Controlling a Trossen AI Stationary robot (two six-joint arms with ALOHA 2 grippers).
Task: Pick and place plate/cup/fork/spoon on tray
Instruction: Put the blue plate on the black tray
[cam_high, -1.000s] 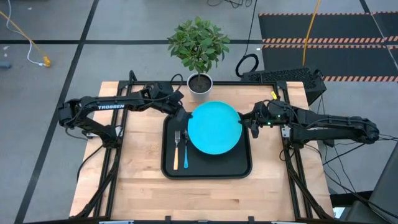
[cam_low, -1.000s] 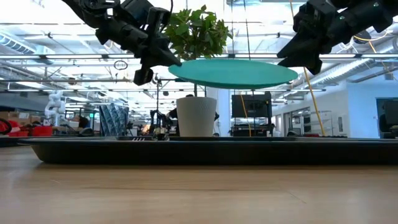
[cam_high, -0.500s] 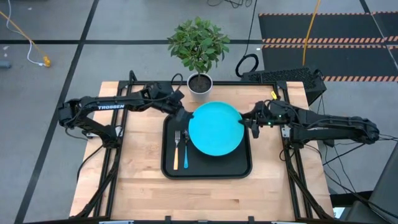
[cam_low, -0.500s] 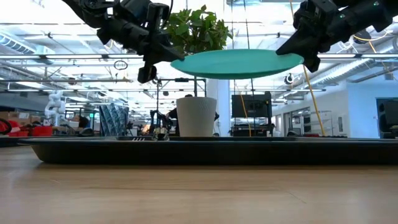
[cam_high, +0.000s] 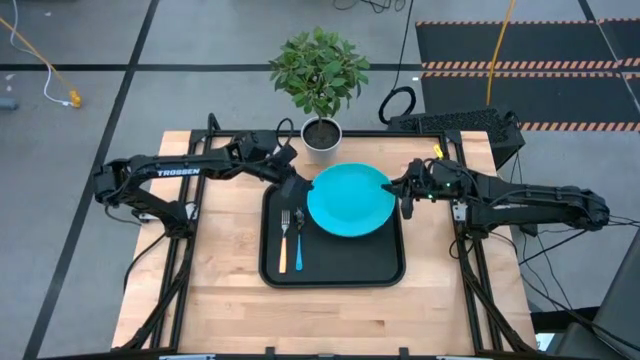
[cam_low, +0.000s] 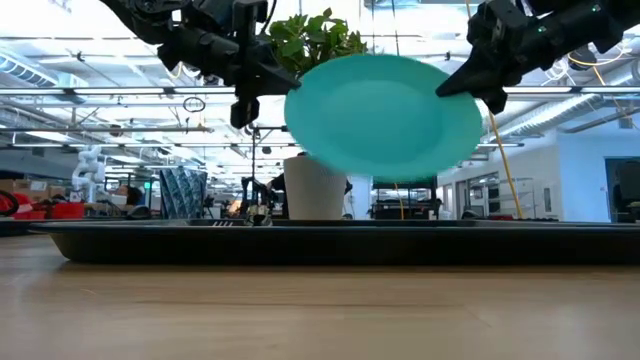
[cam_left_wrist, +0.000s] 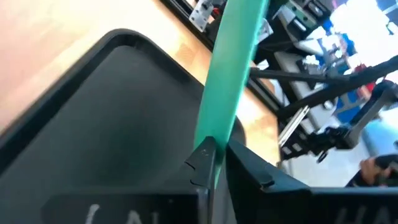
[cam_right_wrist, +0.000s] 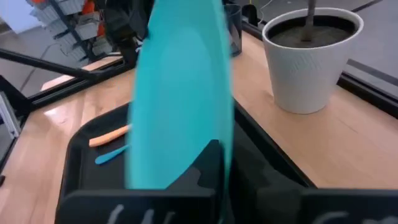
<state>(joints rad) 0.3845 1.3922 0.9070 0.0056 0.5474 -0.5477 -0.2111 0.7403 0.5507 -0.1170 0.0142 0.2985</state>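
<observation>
Now the left hand (cam_low: 262, 88), which pinched the plate (cam_low: 385, 118) a moment ago, is loosening on its rim, and the level plate has tipped steeply above the tray (cam_high: 335, 268). Opposite, the right hand (cam_low: 468, 85) has clamped the other edge, so a handover looks underway.

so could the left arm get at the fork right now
Probably not: the left gripper is busy pinching the plate rim, held up over the tray with the right gripper. The fork itself lies uncovered nearby.

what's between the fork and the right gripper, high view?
The plate, held over the tray. It sits between the fork and the right gripper; the high view shows it.
</observation>
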